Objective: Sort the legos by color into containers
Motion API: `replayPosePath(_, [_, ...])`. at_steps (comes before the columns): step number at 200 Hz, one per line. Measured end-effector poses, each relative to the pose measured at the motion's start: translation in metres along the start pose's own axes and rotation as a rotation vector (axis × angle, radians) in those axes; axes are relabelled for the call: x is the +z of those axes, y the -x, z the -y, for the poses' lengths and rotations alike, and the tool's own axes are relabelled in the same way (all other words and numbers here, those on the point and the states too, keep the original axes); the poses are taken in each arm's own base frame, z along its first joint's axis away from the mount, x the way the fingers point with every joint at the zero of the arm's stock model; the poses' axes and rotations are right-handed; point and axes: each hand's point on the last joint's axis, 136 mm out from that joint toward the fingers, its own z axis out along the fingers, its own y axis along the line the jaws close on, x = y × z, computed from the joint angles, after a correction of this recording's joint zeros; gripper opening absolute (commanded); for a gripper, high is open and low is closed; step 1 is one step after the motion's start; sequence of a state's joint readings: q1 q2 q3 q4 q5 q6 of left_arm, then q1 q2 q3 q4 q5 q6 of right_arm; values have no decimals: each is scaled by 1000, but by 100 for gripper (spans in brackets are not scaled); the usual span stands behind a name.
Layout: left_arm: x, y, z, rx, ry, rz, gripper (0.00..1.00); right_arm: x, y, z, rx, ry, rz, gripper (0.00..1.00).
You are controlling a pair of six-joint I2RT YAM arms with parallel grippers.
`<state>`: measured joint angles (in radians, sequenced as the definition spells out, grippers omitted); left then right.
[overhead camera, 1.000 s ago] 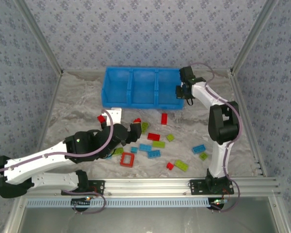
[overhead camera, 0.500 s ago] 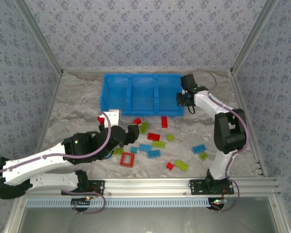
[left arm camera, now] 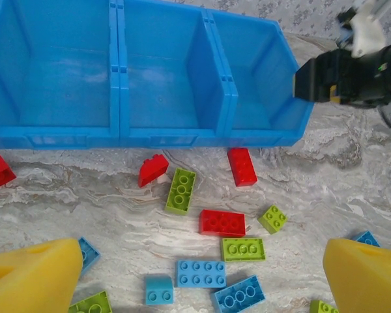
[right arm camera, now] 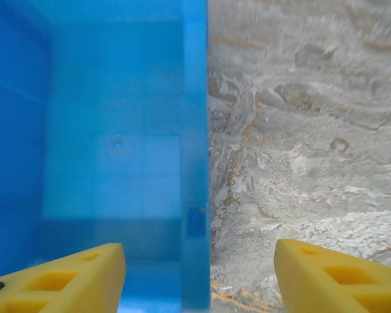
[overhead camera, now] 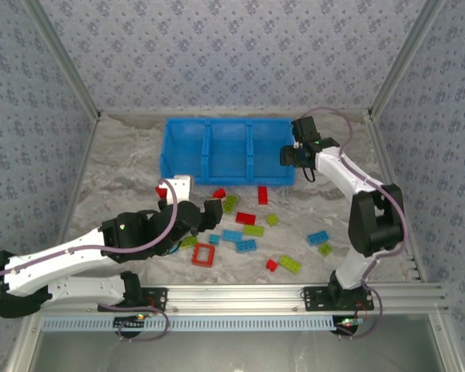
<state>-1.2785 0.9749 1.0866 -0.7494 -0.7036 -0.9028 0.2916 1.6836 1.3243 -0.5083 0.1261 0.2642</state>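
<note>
**Left arm** [overhead camera: 77, 252]: It is held high, stretched from its base at the near-left corner diagonally toward mid-bench, with the wrist aimed at the bin [overhead camera: 232, 175].
- Left jaws are released and grasp nothing. The yellow fingers [left arm camera: 32, 277] stand wide apart.
- In the gap between them lie a blue plate [left arm camera: 201, 273], a small blue brick [left arm camera: 160, 289] and a second blue plate [left arm camera: 240, 293].
- Just ahead of the jaws are a green brick [left arm camera: 243, 249] and a red brick [left arm camera: 222, 222].
- Further ahead, near the bin's front wall, are a long green brick [left arm camera: 181, 190], a red wedge [left arm camera: 153, 169] and a red bar [left arm camera: 242, 166].
- In the top view, the red frame [overhead camera: 204, 254] lies behind the jaws, toward the near edge.

**Right arm** [overhead camera: 376, 213]: It rises from its base and bends sharply at the elbow. The forearm reaches forward and to the left, ending at the bin's right end.
- Right jaws are released and grasp nothing. They point downward with the fingers [right arm camera: 65, 274] well apart.
- They straddle the bin's right wall [right arm camera: 195, 163], one finger over the right compartment and the other over bare bench [right arm camera: 293, 130].
- Whether either finger touches the wall cannot be told.

**Legos** [overhead camera: 246, 218]: They lie scattered on the bench on the near side of the bin, mostly around the left jaws. A blue one [overhead camera: 318, 238] and a green one [overhead camera: 325, 249] sit well apart from both jaws, beside the right arm's upright link.
</note>
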Motion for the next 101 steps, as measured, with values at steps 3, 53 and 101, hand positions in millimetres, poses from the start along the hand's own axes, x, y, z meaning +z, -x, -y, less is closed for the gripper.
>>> replayPosePath(3, [0, 0, 0, 1, 0, -2, 96, -5, 2, -1, 1, 1, 11, 67])
replayPosePath(53, [2, -10, 7, 32, -34, -53, 95, -63, -36, -44, -18, 92, 75, 73])
replayPosePath(101, [21, -40, 42, 170, -36, -135, 95, -22, -139, -69, -77, 97, -155, 76])
